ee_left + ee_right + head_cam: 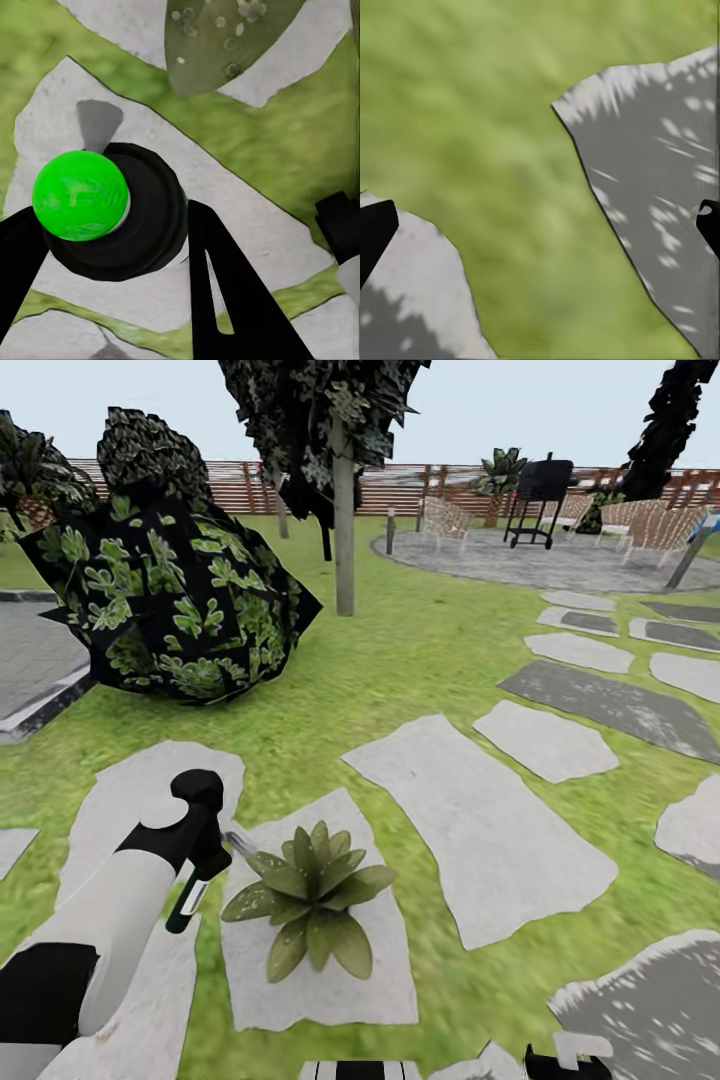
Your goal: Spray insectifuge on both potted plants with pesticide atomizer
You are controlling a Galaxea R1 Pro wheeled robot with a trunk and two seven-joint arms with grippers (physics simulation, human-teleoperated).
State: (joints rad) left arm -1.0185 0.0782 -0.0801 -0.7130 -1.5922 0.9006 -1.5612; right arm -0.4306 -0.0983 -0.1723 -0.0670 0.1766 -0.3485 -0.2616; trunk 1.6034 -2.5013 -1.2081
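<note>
A: What does the robot hold?

B: The left gripper (112, 247) has its 2 black fingers closed around the pesticide atomizer (190, 895). In the left wrist view the bottle (120, 214) shows a bright green top. It hangs just beside 1 potted plant (308, 895) on a grey stepping stone (330, 980).

A: And the other gripper?

B: The right gripper (540, 225) is spread wide with nothing in it, over grass (495, 135).

A: What could go wrong?

B: The nozzle (238, 844) sits very near the leaves (225, 41). The spray may wet only 1 side. The bottle may bump the plant. The plant may get missed. Far off stand a bush (170, 610), a tree trunk (344, 520) and the fence (400, 485).
</note>
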